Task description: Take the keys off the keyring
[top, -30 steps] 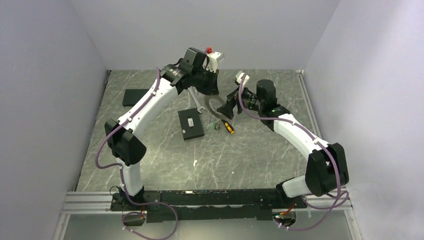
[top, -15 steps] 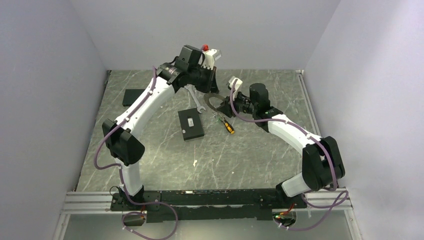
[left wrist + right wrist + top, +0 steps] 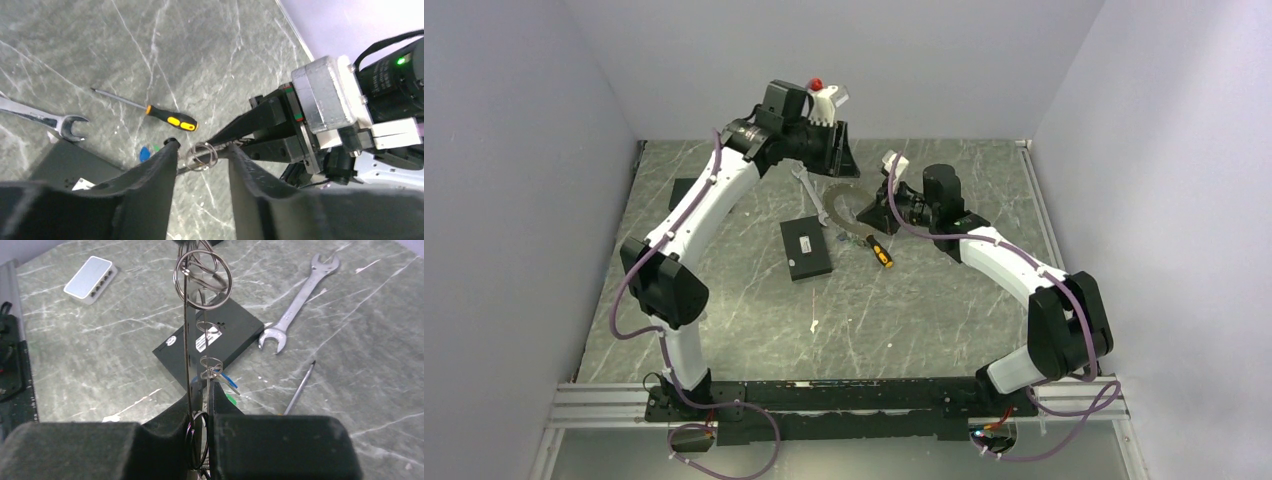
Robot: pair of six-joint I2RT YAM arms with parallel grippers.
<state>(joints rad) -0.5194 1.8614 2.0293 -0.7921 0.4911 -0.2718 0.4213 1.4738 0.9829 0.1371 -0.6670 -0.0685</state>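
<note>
The keyring [image 3: 842,190], a large dark wire ring strung with small split rings, is held up edge-on above the table. My right gripper [image 3: 201,390] is shut on its near rim [image 3: 189,365]. A blue-headed key [image 3: 229,380] and a green one [image 3: 231,399] hang from a small ring just past those fingers; both also show in the left wrist view, the blue key [image 3: 144,153] being the clearer. My left gripper [image 3: 200,147] is open, raised behind the keyring's far rim, with one small split ring [image 3: 201,154] seen in the gap between its fingers, untouched.
Under the ring lie a black box [image 3: 806,247], a silver spanner [image 3: 812,195] and a yellow-handled screwdriver [image 3: 880,253]. A small white scrap [image 3: 814,323] lies nearer the bases. A pale box with ports [image 3: 90,276] sits off to the side.
My right gripper has moved in and shut on the keyring's rim. My left gripper has opened, let go of the ring and lifted back to the left.
</note>
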